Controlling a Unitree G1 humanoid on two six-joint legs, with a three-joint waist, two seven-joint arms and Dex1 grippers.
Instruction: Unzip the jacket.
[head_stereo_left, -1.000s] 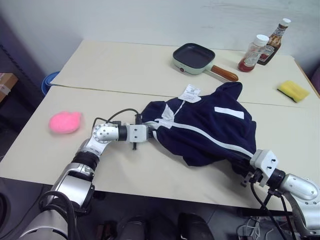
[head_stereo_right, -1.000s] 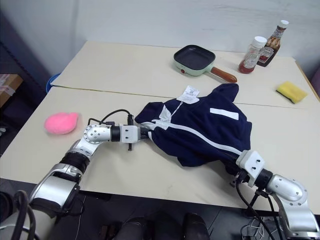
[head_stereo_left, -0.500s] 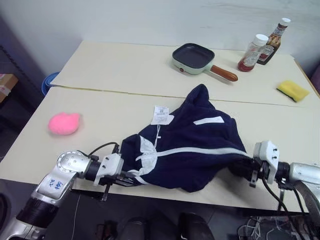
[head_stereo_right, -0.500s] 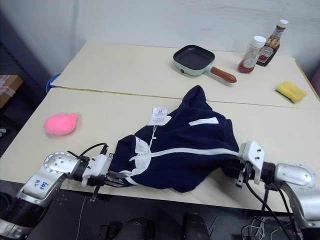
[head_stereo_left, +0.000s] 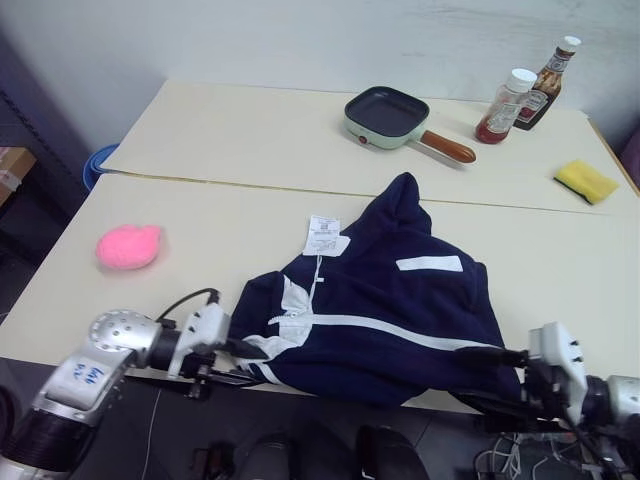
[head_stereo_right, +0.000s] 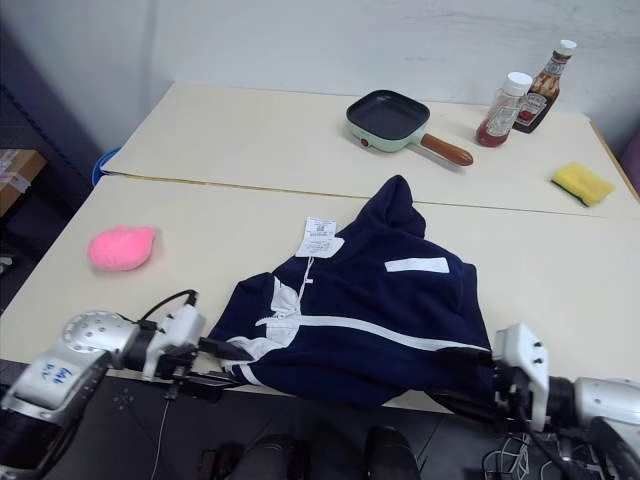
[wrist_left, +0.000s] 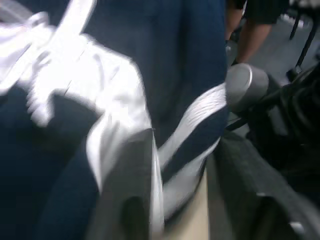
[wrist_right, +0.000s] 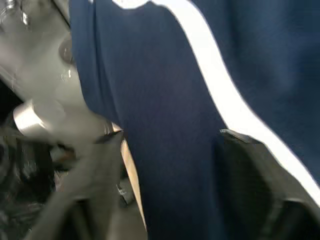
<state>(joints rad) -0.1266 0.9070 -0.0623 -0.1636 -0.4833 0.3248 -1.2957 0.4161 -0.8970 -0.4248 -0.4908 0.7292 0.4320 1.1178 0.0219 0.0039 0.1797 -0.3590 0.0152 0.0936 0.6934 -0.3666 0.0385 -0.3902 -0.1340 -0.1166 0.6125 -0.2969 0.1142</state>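
The navy-blue jacket (head_stereo_left: 400, 310) lies spread on the near table, its lower hem at the front edge. A white zipper line (head_stereo_left: 380, 325) runs across it, with a white patch (head_stereo_left: 428, 264) above and a paper tag (head_stereo_left: 322, 233) at the collar. My left gripper (head_stereo_left: 238, 362) is at the jacket's left hem, fingers apart and open. My right gripper (head_stereo_left: 487, 376) is at the right hem near the table edge, also open. In both wrist views the jacket fabric (wrist_left: 190, 60) (wrist_right: 160, 125) sits between the spread fingers, which do not clamp it.
A pink plush toy (head_stereo_left: 130, 246) lies at the left of the near table. On the far table stand a small green pan (head_stereo_left: 388, 116), a ketchup bottle (head_stereo_left: 501, 107), a dark sauce bottle (head_stereo_left: 548, 84) and a yellow sponge (head_stereo_left: 586, 180). A blue bin (head_stereo_left: 97, 160) stands beyond the left edge.
Both grippers have opened and let go of the jacket. Both arms pulled back toward the front edge. The jacket, dragged nearer, has settled flat.
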